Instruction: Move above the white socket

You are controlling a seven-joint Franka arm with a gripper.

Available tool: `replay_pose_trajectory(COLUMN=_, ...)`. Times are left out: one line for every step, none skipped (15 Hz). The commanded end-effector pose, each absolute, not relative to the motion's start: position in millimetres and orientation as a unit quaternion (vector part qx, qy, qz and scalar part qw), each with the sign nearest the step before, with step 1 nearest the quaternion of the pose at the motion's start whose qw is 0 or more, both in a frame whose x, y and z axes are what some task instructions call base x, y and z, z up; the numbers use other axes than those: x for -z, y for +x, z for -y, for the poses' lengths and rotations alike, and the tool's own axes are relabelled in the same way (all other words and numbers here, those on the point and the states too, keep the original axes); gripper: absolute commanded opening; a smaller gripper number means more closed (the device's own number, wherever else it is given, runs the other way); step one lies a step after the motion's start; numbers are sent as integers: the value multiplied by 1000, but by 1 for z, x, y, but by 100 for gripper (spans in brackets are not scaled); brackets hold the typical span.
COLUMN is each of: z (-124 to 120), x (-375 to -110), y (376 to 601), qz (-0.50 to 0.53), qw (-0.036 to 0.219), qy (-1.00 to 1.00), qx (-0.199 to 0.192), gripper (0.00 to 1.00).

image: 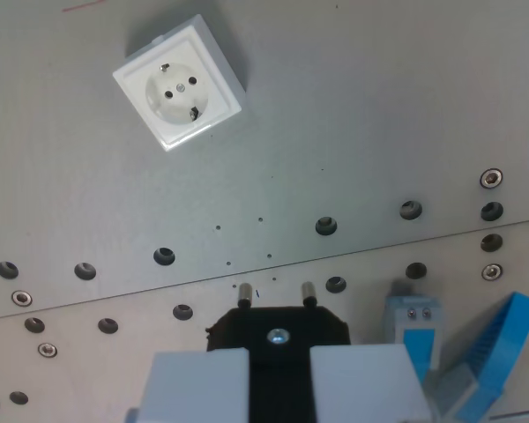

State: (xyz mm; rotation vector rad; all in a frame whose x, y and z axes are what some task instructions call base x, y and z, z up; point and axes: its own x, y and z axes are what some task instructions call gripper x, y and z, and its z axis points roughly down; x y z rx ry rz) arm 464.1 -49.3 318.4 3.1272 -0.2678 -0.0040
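Nearest the camera in the wrist view, at the bottom centre of the frame, we see our end effector (279, 374): two pale grey fingers (198, 383) closed on a black plug (279, 333) that sits between them. From the plug's upper edge two metal pins (244, 293) stick out toward the top of the frame, and a silver screw shows in the middle of its body.

To the lower right of the frame we see a blue and grey part (413, 328) with two small screws, and beside it a blue ribbed piece (502, 342) running off the bottom edge.

Beneath everything lies the grey metal bench (361, 115), with a seam crossing the frame on a slant and rows of dark holes and silver bolt heads along it.

We find the white socket (179, 82) in the upper left of the frame, lying flat on the bench and turned at an angle, well apart from the plug.
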Motion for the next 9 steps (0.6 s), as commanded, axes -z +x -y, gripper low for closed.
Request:
replay_pose_trajectory(z=49, x=-318, y=464, qz=85, qw=1, qy=996, qx=1, gripper=0)
replay_pose_trajectory(z=49, x=-318, y=464, qz=85, qw=2, qy=996, qx=1, gripper=0)
replay_pose_trajectory(z=49, x=-318, y=464, qz=85, qw=2, qy=996, qx=1, gripper=0)
replay_pose_trajectory(z=49, x=-318, y=464, qz=85, qw=2, qy=996, qx=1, gripper=0)
replay_pose_trajectory(z=49, x=-318, y=464, qz=84, qw=2, qy=996, qx=1, gripper=0)
replay_pose_trajectory(z=49, x=-318, y=464, qz=83, qw=2, qy=997, qx=1, gripper=0)
replay_pose_trajectory(z=49, x=-318, y=464, qz=81, qw=2, qy=997, qx=1, gripper=0)
replay_pose_trajectory(z=49, x=-317, y=464, qz=79, qw=2, qy=997, qx=1, gripper=0)
replay_pose_trajectory(z=49, x=-317, y=464, qz=77, qw=2, qy=997, qx=1, gripper=0)
